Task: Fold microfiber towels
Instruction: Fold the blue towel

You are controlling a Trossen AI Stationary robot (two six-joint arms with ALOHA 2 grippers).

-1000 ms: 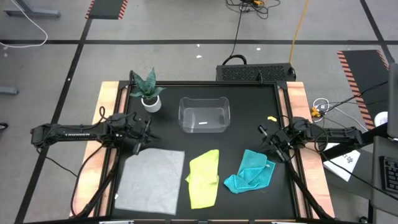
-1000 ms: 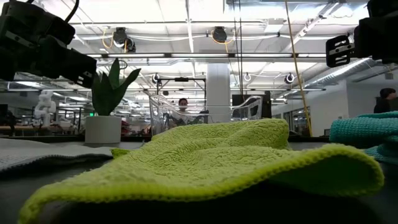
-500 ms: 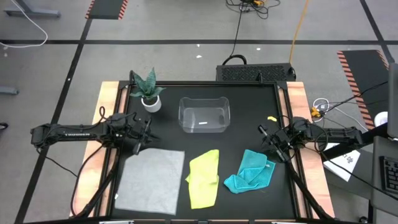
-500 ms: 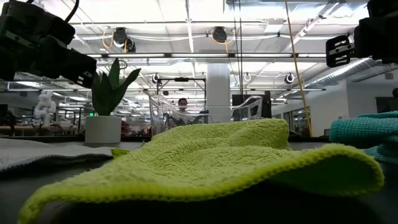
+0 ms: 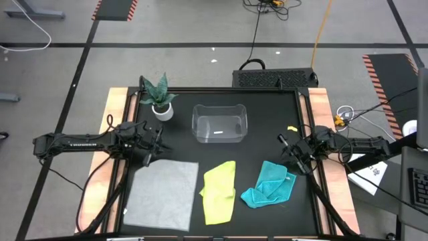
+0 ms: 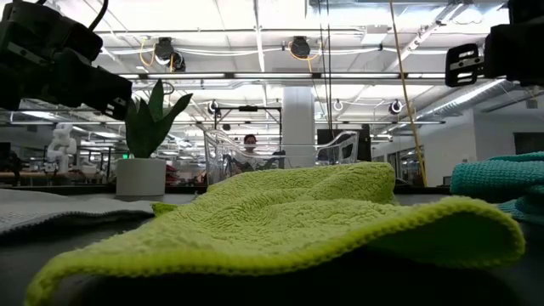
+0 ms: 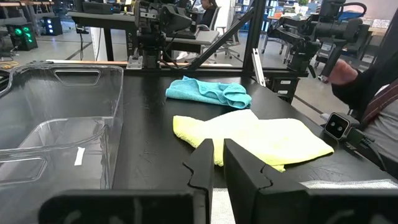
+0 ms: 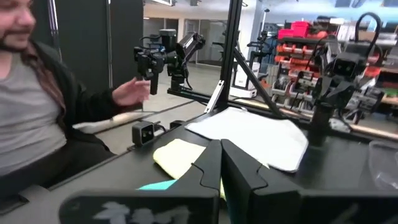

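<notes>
While no fold has begun, light grey microfiber towel lies flat front-left; yellow-green towel middle, teal towel right, both rumpled; left gripper hovers nearly closed, empty, near grey towel's far edge; right gripper shut, empty, beside teal; next likely: open, pinch grey corner.

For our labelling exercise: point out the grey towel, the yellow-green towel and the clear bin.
grey towel [image 5: 160,194], high view, middle of the flat cloth.
yellow-green towel [image 5: 219,192], high view, centre of the cloth.
clear bin [image 5: 220,107], high view, far rim.
</notes>
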